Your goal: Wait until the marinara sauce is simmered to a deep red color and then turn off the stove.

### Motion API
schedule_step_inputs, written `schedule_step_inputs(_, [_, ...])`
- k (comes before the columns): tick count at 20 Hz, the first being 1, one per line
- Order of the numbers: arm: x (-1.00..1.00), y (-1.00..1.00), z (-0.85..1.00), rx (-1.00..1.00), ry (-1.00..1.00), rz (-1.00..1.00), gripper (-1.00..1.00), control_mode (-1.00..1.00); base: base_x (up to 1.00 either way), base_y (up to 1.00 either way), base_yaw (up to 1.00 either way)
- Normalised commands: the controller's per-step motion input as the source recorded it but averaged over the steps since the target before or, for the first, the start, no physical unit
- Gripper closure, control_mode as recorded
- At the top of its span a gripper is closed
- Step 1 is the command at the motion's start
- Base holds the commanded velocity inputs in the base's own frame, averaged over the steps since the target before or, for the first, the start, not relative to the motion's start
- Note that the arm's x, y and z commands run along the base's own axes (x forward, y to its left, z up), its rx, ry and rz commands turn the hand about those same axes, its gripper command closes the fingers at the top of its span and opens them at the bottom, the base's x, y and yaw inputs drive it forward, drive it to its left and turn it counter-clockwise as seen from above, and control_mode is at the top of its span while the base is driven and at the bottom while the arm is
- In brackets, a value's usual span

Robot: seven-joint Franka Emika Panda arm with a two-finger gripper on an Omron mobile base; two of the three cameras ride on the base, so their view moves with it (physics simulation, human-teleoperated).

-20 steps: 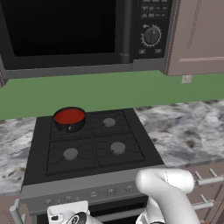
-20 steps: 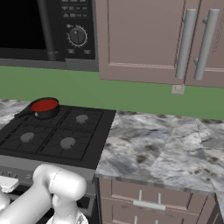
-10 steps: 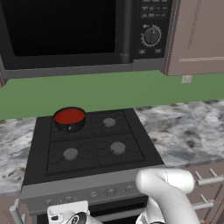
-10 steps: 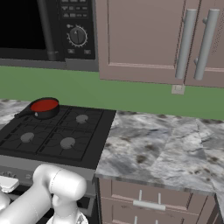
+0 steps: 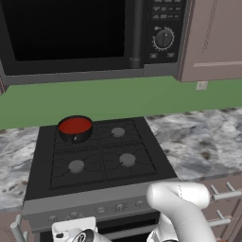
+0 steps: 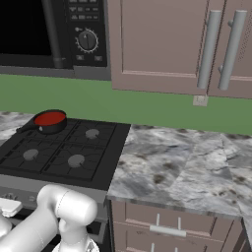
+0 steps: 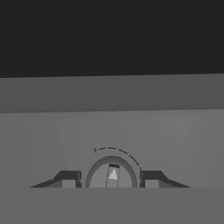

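The marinara sauce (image 5: 74, 125), a flat round deep red surface filling a small black round pot (image 5: 75, 133), sits on the back left burner of the stove (image 5: 101, 156), a black four-burner gas cooktop with dark grates and grey burner caps. In the right base view the sauce (image 6: 50, 118) shows at the far left corner of the cooktop (image 6: 64, 150), close to the green wall.

The gripper (image 7: 110, 183) is well apart from the sauce, down at the stove's grey front panel (image 5: 94, 208) below the cooktop's near edge. In the hand view its two dark fingertips (image 7: 68, 179) stand on either side of a round grey knob (image 7: 111, 175) with a pale pointer mark, open and not touching its sides (a narrow gap shows on each side of the knob).

Counted: one pot of sauce, four burners, three of them bare. One black microwave (image 5: 90, 35) with a round dial hangs above the stove. Mottled grey stone counter (image 6: 187, 162) runs to the right, with mauve wall cabinets (image 6: 172, 44) carrying two long metal handles above it.
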Motion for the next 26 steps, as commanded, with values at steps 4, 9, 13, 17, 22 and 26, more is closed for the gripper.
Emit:
schedule_step_inputs(4, [0.0,-0.03,0.0,0.03,-0.04,0.0,1.0,-1.0,0.0,0.0,0.0])
schedule_step_inputs(9, [0.0,-0.09,-0.15,0.14,-0.06,-0.01,1.0,-1.0,0.0,0.0,0.0])
schedule_step_inputs(13, [0.0,-0.17,-0.15,0.21,0.0,0.0,1.0,-1.0,0.0,0.0,0.0])
schedule_step_inputs(17, [0.0,-0.16,-0.07,0.26,0.0,0.0,1.0,-1.0,0.0,0.0,0.0])
schedule_step_inputs(22, [0.03,-0.02,0.0,0.31,0.0,-0.03,1.0,-1.0,0.0,0.0,0.0])
schedule_step_inputs(26, [0.05,-0.01,0.0,0.33,0.0,-0.05,1.0,-1.0,0.0,0.0,0.0])
